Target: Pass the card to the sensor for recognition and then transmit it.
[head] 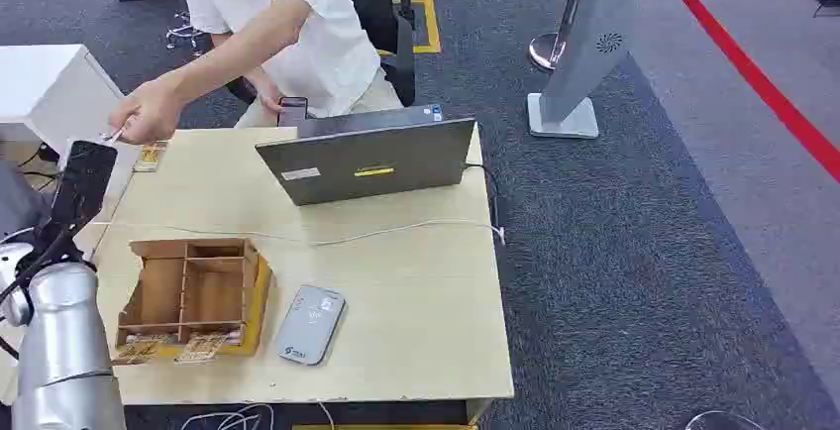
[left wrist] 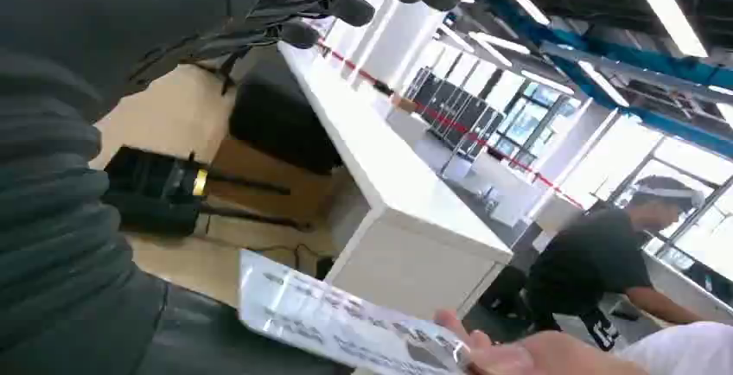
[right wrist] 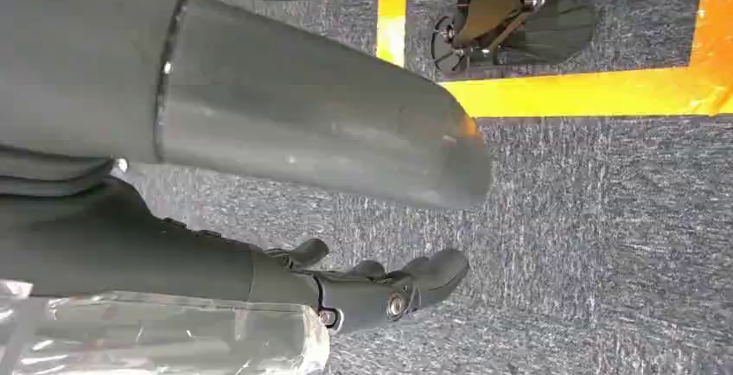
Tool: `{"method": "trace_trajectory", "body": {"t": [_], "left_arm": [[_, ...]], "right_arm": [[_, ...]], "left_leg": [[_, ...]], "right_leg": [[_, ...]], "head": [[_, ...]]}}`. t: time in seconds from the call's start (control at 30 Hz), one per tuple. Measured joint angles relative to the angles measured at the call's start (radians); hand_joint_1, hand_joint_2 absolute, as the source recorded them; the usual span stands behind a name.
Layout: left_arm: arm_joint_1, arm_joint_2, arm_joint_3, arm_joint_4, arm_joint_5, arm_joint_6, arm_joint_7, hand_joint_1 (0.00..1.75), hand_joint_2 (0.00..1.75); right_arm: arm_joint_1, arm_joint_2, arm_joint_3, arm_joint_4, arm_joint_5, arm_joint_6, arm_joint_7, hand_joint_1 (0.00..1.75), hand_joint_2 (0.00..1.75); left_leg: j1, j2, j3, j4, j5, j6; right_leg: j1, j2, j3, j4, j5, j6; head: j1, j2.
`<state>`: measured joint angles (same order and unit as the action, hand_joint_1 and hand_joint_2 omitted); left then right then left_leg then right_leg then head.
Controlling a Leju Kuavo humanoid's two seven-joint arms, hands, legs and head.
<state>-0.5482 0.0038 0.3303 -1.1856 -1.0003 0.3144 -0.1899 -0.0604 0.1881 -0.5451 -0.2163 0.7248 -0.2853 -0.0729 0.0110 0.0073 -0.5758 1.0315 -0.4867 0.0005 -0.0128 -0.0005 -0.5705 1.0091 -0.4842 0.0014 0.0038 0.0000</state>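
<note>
Person's hand (head: pixel 147 113) is pinching card (left wrist: pixel 337 323) just beyond my left hand (head: pixel 83 180). My left fingers (left wrist: pixel 346 8) are spreading, holding nothing; card's long axis is running across my palm. My right hand (right wrist: pixel 363 284) is hanging low, fingers loosely apart, far from it.

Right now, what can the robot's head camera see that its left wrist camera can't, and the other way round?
Head view alone: the table, the laptop, the grey card sensor, the wooden box with cards at its front.
Left wrist view alone: a black device on the floor, bright windows behind.
Both: the left hand and the person's hand holding a card beside it.
</note>
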Motion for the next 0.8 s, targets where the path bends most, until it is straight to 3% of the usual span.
{"method": "trace_trajectory", "body": {"t": [0.17,0.2,0.23,0.6,0.8], "left_arm": [[-0.066,0.042,-0.087,0.034,-0.129,0.048,0.065,0.0,1.75],[-0.076,0.047,-0.1,0.04,-0.149,0.055,0.076,0.07,1.75],[-0.092,0.055,-0.122,0.049,-0.181,0.067,0.091,1.75,1.75],[-0.211,0.115,-0.298,0.136,-0.443,0.169,0.236,1.75,1.75],[-0.225,0.118,-0.33,0.161,-0.46,0.18,0.253,1.75,1.75]], "right_arm": [[-0.003,0.0,0.009,0.002,0.022,0.011,0.01,0.0,0.0],[-0.003,0.0,0.01,0.002,0.026,0.013,0.011,0.0,0.0],[-0.004,0.0,0.013,0.002,0.032,0.013,0.017,0.0,0.0],[-0.008,0.0,0.017,0.005,0.097,0.028,0.038,0.0,0.0],[-0.008,0.0,0.017,0.005,0.108,0.03,0.039,0.0,0.0]], "left_leg": [[0.0,0.0,0.0,0.0,0.0,0.0],[0.0,0.0,0.0,0.0,0.0,0.0],[0.0,0.0,0.0,0.0,0.0,0.0],[0.0,0.001,0.0,0.0,0.0,0.0],[0.0,0.001,0.0,0.0,0.0,0.0]], "right_leg": [[0.0,0.0,0.0,0.0,0.0,0.0],[0.0,0.0,0.0,0.0,0.0,0.0],[0.0,0.0,0.0,0.0,0.0,0.0],[0.0,0.001,0.0,0.0,0.001,0.001],[0.0,0.001,0.0,0.0,0.001,0.001]], "head": [[0.0,0.0],[0.0,0.0],[0.0,0.0],[0.0,0.0],[0.0,0.0]]}}
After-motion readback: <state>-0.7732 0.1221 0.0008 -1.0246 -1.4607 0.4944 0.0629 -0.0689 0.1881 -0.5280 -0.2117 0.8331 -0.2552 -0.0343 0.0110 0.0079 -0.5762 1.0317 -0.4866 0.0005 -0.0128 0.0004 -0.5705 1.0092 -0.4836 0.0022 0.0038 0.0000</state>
